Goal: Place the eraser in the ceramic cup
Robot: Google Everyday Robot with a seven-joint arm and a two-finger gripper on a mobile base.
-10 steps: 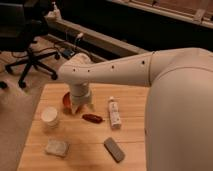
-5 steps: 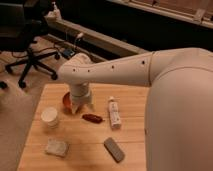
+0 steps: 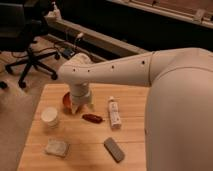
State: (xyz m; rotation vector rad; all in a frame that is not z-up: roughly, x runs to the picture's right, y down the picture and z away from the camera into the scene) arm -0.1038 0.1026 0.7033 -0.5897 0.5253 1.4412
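Wooden table (image 3: 82, 142): flat dark grey eraser (image 3: 114, 149); hand (image 3: 80, 106) near red bowl (image 3: 65, 99).

One high camera, looking down past the arm (image 3: 120, 72) at the table (image 3: 85, 141), claw (image 3: 81, 107) above it

A light wooden worktop (image 3: 82, 142) with visible plank lines carries six things. Near its left edge stands the ceramic cup (image 3: 49, 116), white and round. In front of the cup, towards the near left corner, lies a pale rough sponge block (image 3: 56, 147). The eraser (image 3: 114, 149), a flat dark grey bar, lies at an angle near the front middle, well apart from the cup. A white tube (image 3: 114, 111) lies lengthwise right of centre. Just left of the tube lies a small dark red oblong thing (image 3: 92, 118). A red-orange bowl (image 3: 66, 99) sits further back, partly hidden by the gripper (image 3: 82, 107), which hangs well above the worktop beside the bowl.
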